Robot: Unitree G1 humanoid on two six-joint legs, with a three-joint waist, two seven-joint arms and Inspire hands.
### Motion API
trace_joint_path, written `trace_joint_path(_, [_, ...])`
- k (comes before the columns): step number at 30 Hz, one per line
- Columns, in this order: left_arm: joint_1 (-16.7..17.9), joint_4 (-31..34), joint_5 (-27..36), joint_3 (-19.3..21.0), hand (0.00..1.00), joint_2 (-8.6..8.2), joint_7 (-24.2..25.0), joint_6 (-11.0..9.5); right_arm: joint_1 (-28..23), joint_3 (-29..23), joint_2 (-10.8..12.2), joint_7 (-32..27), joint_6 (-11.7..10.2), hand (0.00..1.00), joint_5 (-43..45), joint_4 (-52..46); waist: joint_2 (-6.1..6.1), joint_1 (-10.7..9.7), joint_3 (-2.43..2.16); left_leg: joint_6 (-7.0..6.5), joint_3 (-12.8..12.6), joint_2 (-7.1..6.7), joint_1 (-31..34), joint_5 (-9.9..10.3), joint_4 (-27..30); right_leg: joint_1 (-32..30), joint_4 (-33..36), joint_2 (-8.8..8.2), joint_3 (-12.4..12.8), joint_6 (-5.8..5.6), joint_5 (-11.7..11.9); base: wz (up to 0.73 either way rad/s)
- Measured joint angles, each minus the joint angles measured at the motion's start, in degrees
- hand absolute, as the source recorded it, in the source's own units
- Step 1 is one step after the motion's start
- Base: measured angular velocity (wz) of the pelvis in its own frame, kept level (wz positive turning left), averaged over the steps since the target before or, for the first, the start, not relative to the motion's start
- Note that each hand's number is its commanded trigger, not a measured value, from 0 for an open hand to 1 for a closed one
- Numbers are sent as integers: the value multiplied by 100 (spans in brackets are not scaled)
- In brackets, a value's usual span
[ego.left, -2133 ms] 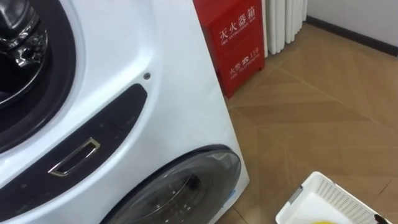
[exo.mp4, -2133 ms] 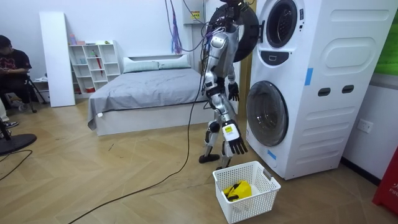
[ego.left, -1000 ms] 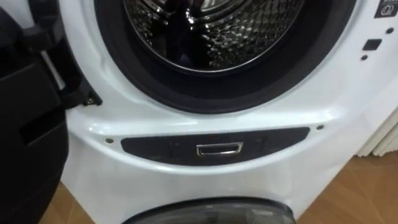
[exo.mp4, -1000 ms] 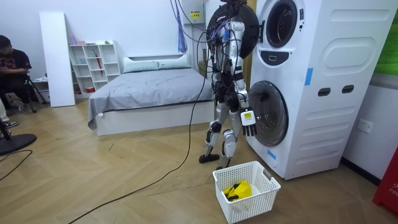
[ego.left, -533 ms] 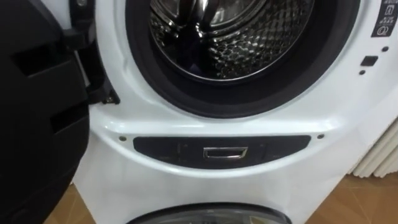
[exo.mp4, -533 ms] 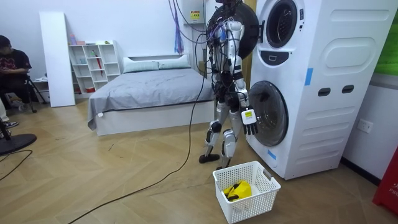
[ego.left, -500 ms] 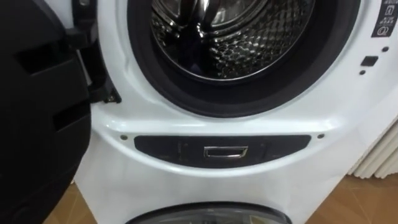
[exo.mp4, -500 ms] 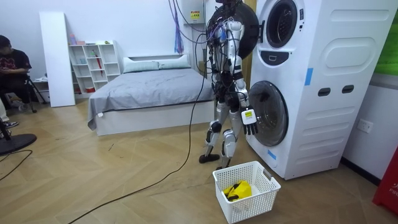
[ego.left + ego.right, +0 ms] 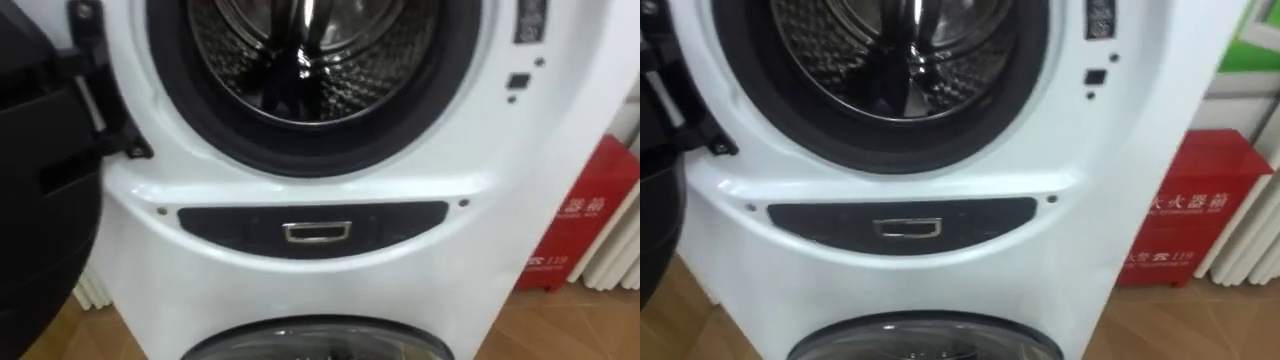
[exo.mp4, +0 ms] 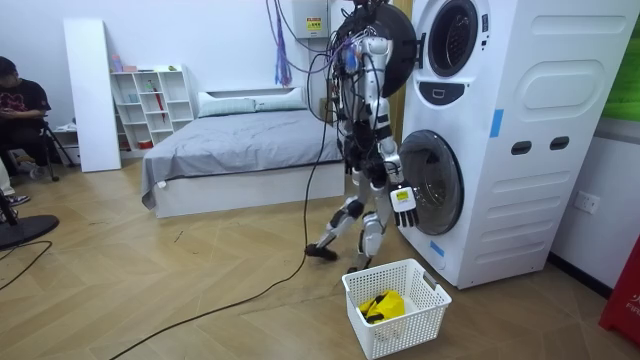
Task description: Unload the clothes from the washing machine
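Observation:
I stand close in front of the stacked white washing machine [image 10: 480, 150]. Its upper round opening [image 9: 310, 60] is right before me, with bare shiny drum metal inside. The black door [image 9: 40, 200] hangs swung open at the left. A dark strip with a small metal handle [image 9: 317, 232] runs below the opening, and the lower machine's glass door [image 9: 315, 342] shows at the bottom edge. My right hand [image 10: 404, 205] hangs at my side, fingers relaxed, holding nothing. A yellow garment [image 10: 383, 304] lies in the white basket [image 10: 430, 294] on the floor beside me.
A red cabinet [image 9: 585, 220] stands against the wall to the right of the machine, with a white radiator [image 9: 620, 262] beside it. A bed [image 10: 240, 140] and white shelves [image 10: 150, 100] are behind me, and a person [image 10: 18, 105] sits at the room view's left.
I have turned from the basket side to face the upper drum. In the last half second I stepped, one foot trailing back, and the view shifted so the red cabinet shows at right.

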State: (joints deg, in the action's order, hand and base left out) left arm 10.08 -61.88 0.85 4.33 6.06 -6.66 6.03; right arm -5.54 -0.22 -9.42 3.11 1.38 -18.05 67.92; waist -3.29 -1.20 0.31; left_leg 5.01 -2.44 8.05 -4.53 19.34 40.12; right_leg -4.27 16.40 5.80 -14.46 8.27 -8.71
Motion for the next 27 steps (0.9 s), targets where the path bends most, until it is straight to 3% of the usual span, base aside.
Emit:
trace_joint_path(1, [-135,1,-57,-6,0,-6,-2,-42,-4,-116,12,5,-48,0,-58,2,-66,-74,43,51,118,11,-294,53,-541,-154,106,8,-80,8,17,37])
trace_joint_path(2, [-219,-1,-57,-15,0,-9,-4,-71,13,-136,17,1,-80,0,-80,0,-73,-74,55,66,133,20,-441,63,-866,-261,136,7,-117,12,25,26])
trace_joint_path(3, [-355,-7,-58,-45,0,-14,-5,-157,32,-202,34,-3,-136,0,-112,-2,-106,-75,48,113,143,27,-659,166,-1487,-430,168,7,-165,10,100,7])
trace_joint_path(4, [-446,-9,-64,-87,0,-22,-5,-242,36,-249,58,-3,-141,0,-111,-41,-107,-49,45,59,140,19,-817,249,-2023,-577,161,6,-165,4,221,0])
trace_joint_path(5, [-473,-19,-87,-115,0,-24,-5,-272,39,-281,70,-4,-144,0,-110,-53,-109,-28,43,41,140,13,-853,285,-2210,-646,159,1,-169,0,290,-14])
trace_joint_path(6, [-511,-35,-167,-144,0,-23,1,-290,64,-302,94,-23,-137,0,-112,-65,-95,-3,47,-39,131,-34,-904,339,-2530,-780,161,-29,-142,-18,445,-18])
trace_joint_path(8, [-528,-75,-168,-163,0,-23,54,-295,100,-319,114,-49,-128,0,-70,-79,-17,-48,46,-362,67,-277,-815,300,-2804,-940,92,-127,-54,-91,780,-25])
trace_joint_path(9, [-539,-125,-160,-164,0,-18,87,-295,101,-322,122,-53,-116,0,-27,-73,95,-36,3,-568,-85,-460,-670,204,-2799,-979,-185,-199,129,-143,1153,-36])
trace_joint_path(10, [-522,-133,-153,-170,0,-18,89,-295,107,-316,120,-50,-106,0,-14,-75,121,-18,-2,-640,-166,-490,-601,155,-2790,-968,-351,-219,236,-206,1357,-58])
trace_joint_path(11, [-425,-178,-136,-231,0,-13,88,-311,162,-307,115,-55,-66,0,-154,-119,107,30,2,-745,-402,-587,-463,76,-2715,-964,-549,-291,360,-525,1695,-25])
trace_joint_path(12, [-404,-313,-143,-248,0,-24,81,-319,98,-322,109,-67,-3,0,-291,-134,108,-102,8,-761,-727,-574,-371,29,-2564,-977,57,-531,254,-641,1294,0])
trace_joint_path(13, [-394,-340,-141,-255,0,-24,82,-319,47,-364,109,-74,38,0,-360,-133,116,-149,7,-770,-801,-582,-363,-16,-2554,-969,555,-677,236,-677,937,43])
trace_joint_path(14, [-358,-341,-143,-280,0,-30,83,-325,29,-458,86,-77,118,0,-535,-136,156,-161,31,-789,-870,-594,-345,-125,-2577,-929,1499,-912,289,-788,435,44])
trace_joint_path(15, [-352,-340,-136,-273,0,-22,85,-337,36,-426,31,-99,121,0,-580,-150,149,-144,19,-798,-961,-590,-306,-240,-2630,-757,2142,-1126,420,-904,122,29])
trace_joint_path(16, [-347,-339,-138,-258,0,3,80,-379,59,-338,9,-101,120,0,-557,-151,162,-86,23,-831,-1068,-600,-272,-360,-2718,-445,2365,-1286,559,-987,-122,6])
trace_joint_path(17, [-330,-339,-142,-231,0,11,76,-388,74,-313,10,-92,119,0,-531,-142,170,-42,25,-803,-1112,-610,-266,-446,-2777,-275,2342,-1334,628,-1020,-205,-21])
trace_joint_path(19, [-237,-324,-144,-72,0,82,68,-391,99,-204,93,36,119,0,-412,-106,352,9,-29,-752,-1205,-692,-73,-631,-2843,635,1602,-1540,734,-1175,-365,-29])
trace_joint_path(20, [-241,-309,-139,-30,0,108,68,-394,106,-156,108,75,121,0,-373,-104,396,24,-34,-725,-1234,-702,13,-661,-2824,791,1285,-1542,729,-1235,-431,-27])
trace_joint_path(21, [-258,-290,-137,16,0,134,67,-402,136,-88,105,140,120,0,-278,-103,458,70,-49,-672,-1247,-688,140,-725,-2782,980,557,-1446,695,-1263,-462,-45])
trace_joint_path(23, [-308,-274,-93,130,0,135,66,-455,142,42,99,181,117,0,-221,-93,510,246,-46,-596,-1489,-684,222,-827,-2764,1160,-251,-1380,642,-1263,-439,-68])
trace_joint_path(24, [-302,-274,-108,216,0,121,66,-495,152,141,102,224,117,0,-140,-76,534,336,-47,-552,-1486,-665,273,-854,-2735,1168,-492,-1334,620,-1249,-434,-60])
trace_joint_path(25, [-285,-290,-107,294,0,81,65,-522,153,150,104,297,117,0,-58,-62,521,331,-47,-508,-1432,-607,327,-893,-2722,1182,-596,-1254,606,-1141,-379,-39])
trace_joint_path(27, [-277,-288,-116,342,0,60,65,-594,147,144,107,352,117,0,12,-44,514,290,-45,-449,-1388,-528,390,-949,-2707,1141,-607,-1182,542,-1066,-371,5])
